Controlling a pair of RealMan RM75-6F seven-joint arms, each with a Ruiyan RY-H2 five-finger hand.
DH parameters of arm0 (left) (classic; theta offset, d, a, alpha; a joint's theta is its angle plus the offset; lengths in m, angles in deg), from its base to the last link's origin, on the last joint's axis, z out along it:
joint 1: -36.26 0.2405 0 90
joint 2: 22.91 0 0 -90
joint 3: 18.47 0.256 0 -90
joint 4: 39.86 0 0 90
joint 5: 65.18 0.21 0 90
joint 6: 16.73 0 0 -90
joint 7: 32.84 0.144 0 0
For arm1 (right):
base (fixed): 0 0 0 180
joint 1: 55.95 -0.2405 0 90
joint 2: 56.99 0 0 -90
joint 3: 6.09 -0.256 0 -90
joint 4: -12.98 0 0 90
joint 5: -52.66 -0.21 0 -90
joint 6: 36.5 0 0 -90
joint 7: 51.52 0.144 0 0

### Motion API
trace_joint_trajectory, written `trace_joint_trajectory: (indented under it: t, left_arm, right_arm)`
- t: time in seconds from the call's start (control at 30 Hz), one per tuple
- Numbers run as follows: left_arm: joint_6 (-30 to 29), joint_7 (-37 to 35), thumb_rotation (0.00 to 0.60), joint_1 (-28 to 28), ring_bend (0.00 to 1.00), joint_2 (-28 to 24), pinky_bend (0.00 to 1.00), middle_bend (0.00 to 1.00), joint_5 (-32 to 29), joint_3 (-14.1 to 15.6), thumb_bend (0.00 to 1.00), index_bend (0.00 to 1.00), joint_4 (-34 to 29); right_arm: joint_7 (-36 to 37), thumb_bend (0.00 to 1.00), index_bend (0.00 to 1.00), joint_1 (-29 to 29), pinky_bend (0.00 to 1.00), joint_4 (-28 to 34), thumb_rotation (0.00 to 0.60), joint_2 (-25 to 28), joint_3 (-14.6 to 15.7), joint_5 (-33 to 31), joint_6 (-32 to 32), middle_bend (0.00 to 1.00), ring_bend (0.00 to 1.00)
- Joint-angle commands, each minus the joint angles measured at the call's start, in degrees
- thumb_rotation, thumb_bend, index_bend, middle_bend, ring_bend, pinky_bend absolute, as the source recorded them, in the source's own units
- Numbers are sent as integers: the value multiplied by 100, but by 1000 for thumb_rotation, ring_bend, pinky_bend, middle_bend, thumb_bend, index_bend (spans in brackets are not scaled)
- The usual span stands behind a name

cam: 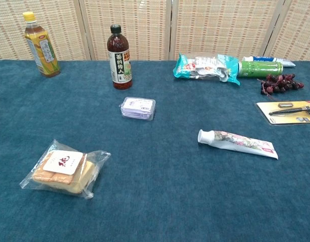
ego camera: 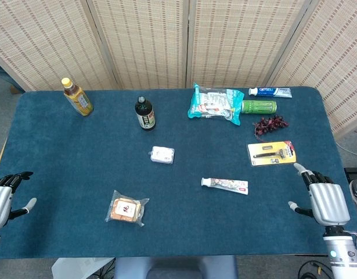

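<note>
While both hover empty, we spread left hand (ego camera: pixel 3 200) fingers at desk (ego camera: pixel 68 168) edge, right hand (ego camera: pixel 324 200) splayed near yellow razor card (ego camera: pixel 272 153).

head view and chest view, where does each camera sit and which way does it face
Head view: high above the near edge, looking steeply down on the blue table; left hand and right hand show, open.
Chest view: low at the near edge, looking slantingly down across; no body shows.
Shared: toothpaste tube, cracker packet, dark bottle.
</note>
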Motion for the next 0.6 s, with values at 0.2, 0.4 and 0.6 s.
trace_joint_trajectory:
  t: [0.2, 0.4, 0.6]
  left_arm:
    - [17, 27, 600, 7, 299, -17, 313, 344, 0, 7, 219, 248, -37]
    - [-11, -11, 600, 22, 299, -12, 313, 344, 33, 14, 219, 248, -27]
    - [-58, -55, 600, 68, 299, -6, 313, 344, 50, 35, 219, 248, 21]
  right_arm:
    - [-60, 96, 191, -273, 409, 259, 600, 171, -99, 13, 651, 354, 299]
    - [-506, 131, 260, -920, 418, 334, 600, 110, -380, -264, 1561, 384, 310]
    - [-984, 200, 337, -1690, 419, 25, 600, -338, -710, -942, 2502, 420, 310]
